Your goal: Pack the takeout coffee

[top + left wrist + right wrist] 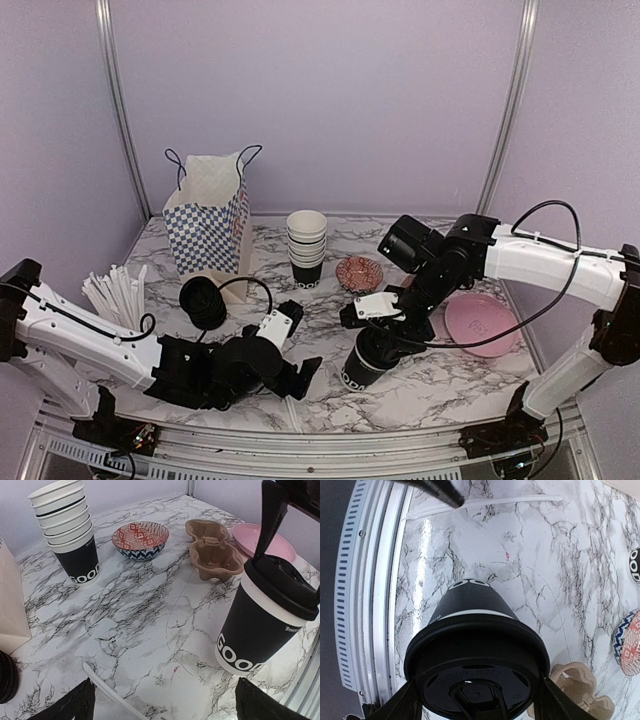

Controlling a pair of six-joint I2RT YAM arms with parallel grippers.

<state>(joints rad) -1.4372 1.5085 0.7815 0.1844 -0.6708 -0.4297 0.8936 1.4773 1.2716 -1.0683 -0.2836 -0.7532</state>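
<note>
The takeout coffee (362,366) is a black cup with white print and a black lid, tilted near the table's front middle. My right gripper (383,330) is shut on its lid from above. In the right wrist view the gripper (477,700) has a finger on each side of the lid, above the cup's body (470,605). My left gripper (300,376) is open and empty, low over the table just left of the cup. In its wrist view the gripper (165,710) faces the cup (260,625) at the right.
A checked paper bag (210,215) stands at back left. A stack of cups (306,248), a patterned bowl (359,273), a pink plate (482,325), a brown cup carrier (212,552), black lids (203,300) and white straws (115,292) lie around. One straw (115,695) lies on the table below my left gripper.
</note>
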